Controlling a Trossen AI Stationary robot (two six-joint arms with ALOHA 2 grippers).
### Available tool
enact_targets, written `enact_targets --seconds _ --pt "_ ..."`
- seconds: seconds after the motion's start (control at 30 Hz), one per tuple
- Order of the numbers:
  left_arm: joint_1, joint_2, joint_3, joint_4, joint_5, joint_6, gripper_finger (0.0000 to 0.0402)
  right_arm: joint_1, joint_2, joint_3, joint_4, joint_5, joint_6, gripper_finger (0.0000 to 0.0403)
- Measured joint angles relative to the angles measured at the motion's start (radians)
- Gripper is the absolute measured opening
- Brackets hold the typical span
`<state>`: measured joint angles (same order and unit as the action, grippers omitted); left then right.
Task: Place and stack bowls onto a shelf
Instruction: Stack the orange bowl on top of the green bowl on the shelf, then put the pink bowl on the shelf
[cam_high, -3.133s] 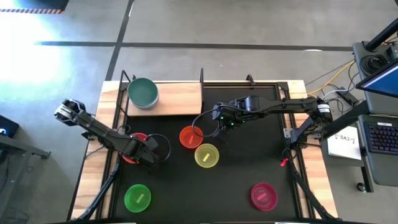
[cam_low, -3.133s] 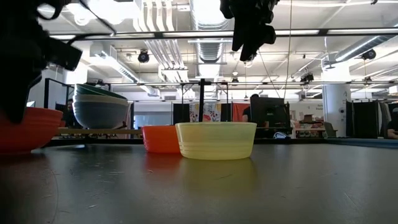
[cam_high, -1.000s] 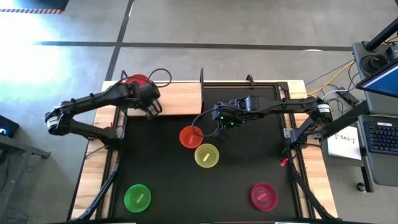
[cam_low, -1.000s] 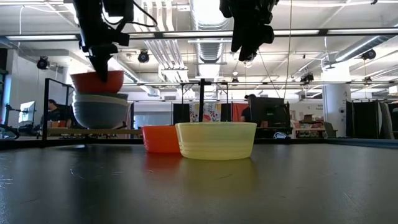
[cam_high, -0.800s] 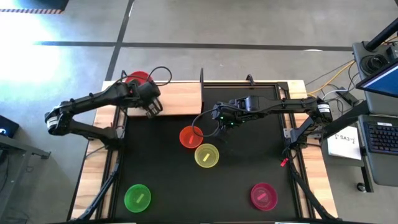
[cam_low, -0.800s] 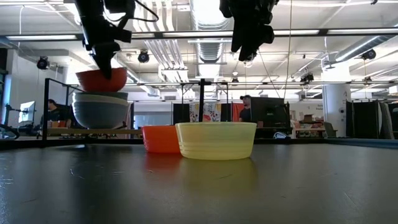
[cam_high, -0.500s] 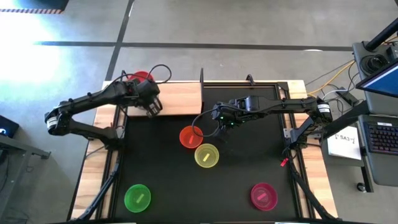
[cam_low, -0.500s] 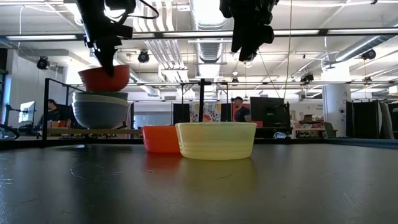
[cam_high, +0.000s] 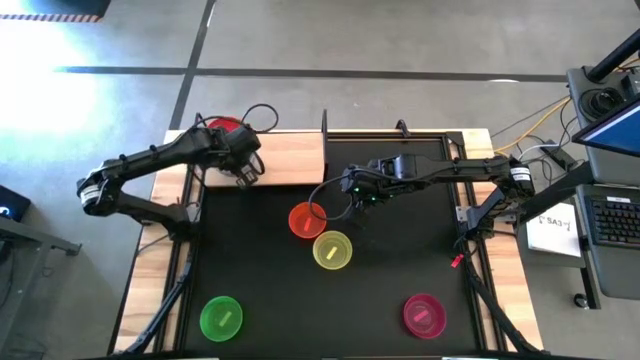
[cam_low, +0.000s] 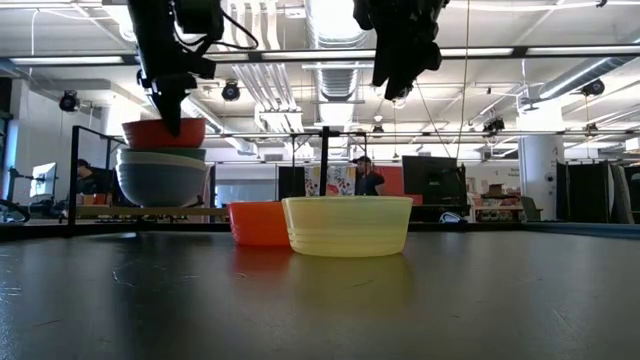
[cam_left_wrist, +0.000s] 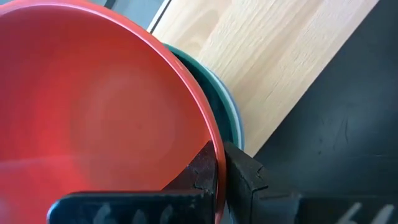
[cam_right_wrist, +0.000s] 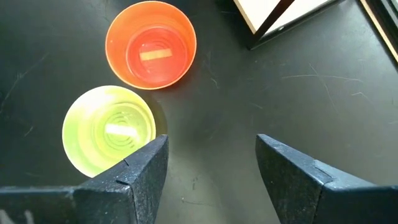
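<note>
My left gripper (cam_left_wrist: 217, 163) is clamped on the rim of the red bowl (cam_left_wrist: 93, 106), one finger inside the wall and one outside, pinched tight together with only the thin plastic between them. In the low view the red bowl (cam_low: 163, 133) sits level in the top of the stack of bowls (cam_low: 161, 176) on the shelf (cam_low: 150, 211), its rim well above the teal rim below it, and my left gripper (cam_low: 170, 112) comes down onto it from above. From the high view the red bowl (cam_high: 222, 127) shows at the left end of the shelf (cam_high: 290, 157), mostly hidden under my left gripper (cam_high: 243, 165). My right gripper (cam_right_wrist: 211, 171) hangs over the black mat (cam_high: 400, 250) with its fingers spread wide and nothing between them; the orange bowl (cam_right_wrist: 151, 45) and the yellow bowl (cam_right_wrist: 110, 129) stand on the mat below it, just beside each other. The green bowl (cam_high: 221, 316) and the magenta bowl (cam_high: 424, 314) lie well apart near the front of the mat. Compared with half a second ago, the red bowl has come down and levelled out: it was tilted and riding higher above the stack then, and now it is held level at the top of it, not yet fully nested. My right arm has not shifted, and a person (cam_low: 368, 180) far back in the room has walked a little to the left.
</note>
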<state>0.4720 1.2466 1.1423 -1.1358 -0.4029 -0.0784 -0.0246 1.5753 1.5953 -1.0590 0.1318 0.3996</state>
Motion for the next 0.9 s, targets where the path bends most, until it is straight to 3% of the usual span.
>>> enact_targets --seconds 0.3,0.67,0.9 --pt "0.009 0.025 0.000 -0.010 0.001 -0.007 0.0007 0.000 0.000 -0.027 0.000 0.000 0.000 0.0228" --pt "0.010 0.025 0.008 -0.083 -0.005 -0.011 0.0107 0.000 0.000 -0.057 -0.003 -0.001 0.009 0.0228" --pt "0.001 0.002 0.099 -0.159 0.062 -0.059 0.0132 0.004 0.000 -0.057 -0.012 -0.064 0.102 0.0228"
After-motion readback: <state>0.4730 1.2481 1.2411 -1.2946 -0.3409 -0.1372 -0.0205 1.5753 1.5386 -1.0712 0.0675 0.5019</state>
